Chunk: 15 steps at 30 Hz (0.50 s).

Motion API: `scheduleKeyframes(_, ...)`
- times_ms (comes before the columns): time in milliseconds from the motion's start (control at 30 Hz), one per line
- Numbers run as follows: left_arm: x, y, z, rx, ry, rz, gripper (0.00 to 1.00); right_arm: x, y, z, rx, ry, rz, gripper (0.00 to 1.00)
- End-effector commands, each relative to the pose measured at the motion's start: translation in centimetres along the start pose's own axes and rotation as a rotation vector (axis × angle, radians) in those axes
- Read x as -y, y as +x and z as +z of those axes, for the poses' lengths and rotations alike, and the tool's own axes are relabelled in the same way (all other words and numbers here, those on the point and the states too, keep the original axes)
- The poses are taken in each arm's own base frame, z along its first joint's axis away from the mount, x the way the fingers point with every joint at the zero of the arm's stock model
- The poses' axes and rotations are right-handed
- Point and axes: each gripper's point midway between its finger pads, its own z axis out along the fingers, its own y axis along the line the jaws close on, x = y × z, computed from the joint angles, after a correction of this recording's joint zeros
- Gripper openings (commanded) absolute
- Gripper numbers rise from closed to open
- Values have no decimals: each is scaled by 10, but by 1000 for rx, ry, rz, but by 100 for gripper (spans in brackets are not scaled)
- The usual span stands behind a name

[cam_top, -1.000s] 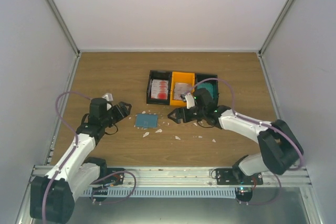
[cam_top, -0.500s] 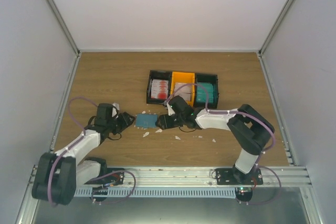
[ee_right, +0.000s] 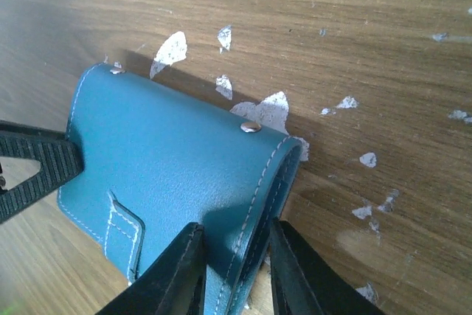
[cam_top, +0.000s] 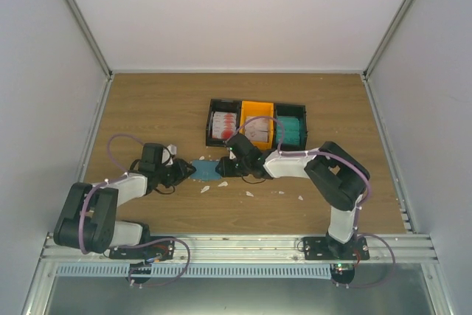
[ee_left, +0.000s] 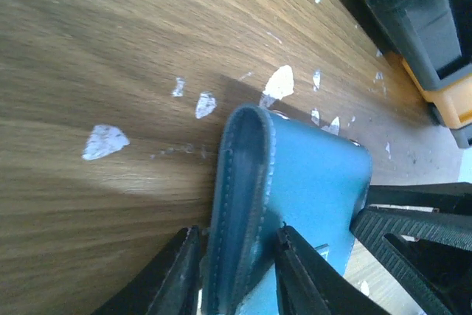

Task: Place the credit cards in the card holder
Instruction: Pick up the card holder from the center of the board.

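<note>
Left gripper (ee_left: 237, 235) is pinching the left edge of the card holder (ee_left: 310, 175), with a black finger (ee_left: 175, 274) pressing on each face and the jaws narrowed to the thickness of the folded cover. Right gripper (ee_right: 234, 230) is clamping the opposite edge, its jaws likewise drawn close around the rounded, stitched fold. Both are gripping the one card holder between them, low over the wooden table (cam_top: 147, 108), beyond the arm bases and slightly left of the table's middle.

The card holder is showing as a flat blue-teal square, closed like a book, with pale stitching running along its rim. A small metal stud (ee_right: 251, 127) is sitting near one corner, and a stitched strap tab (ee_right: 122, 230) is lying on the face turned toward the right wrist camera. A dark shadow is falling on the wood under its far edge. Whether it is resting on the table or raised just off it, I cannot tell.

White chipped patches are showing scattered in the wood around it. Farther back, three bins are standing side by side:
- a black bin (cam_top: 209, 123) is holding red-and-white credit cards (cam_top: 223, 125);
- an orange bin (cam_top: 258, 104) is holding whitish cards (cam_top: 258, 130);
- a second black bin (cam_top: 304, 125) is holding teal-green cards (cam_top: 290, 129).

Print on the cards is too small to read. The right arm's wrist and its cable are crossing the near side of the orange bin.
</note>
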Motion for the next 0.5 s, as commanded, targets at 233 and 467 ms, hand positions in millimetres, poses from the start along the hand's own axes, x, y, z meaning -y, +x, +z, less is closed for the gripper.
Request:
scheduleKeyframes(233,45,-12,-2,-1,183,139,7,-8,6,-3,-18,-71,42,20)
scheduleKeyframes(467,68,-15,-22,21,235,221,0,-10,-10,-37,63,-98,-28,39)
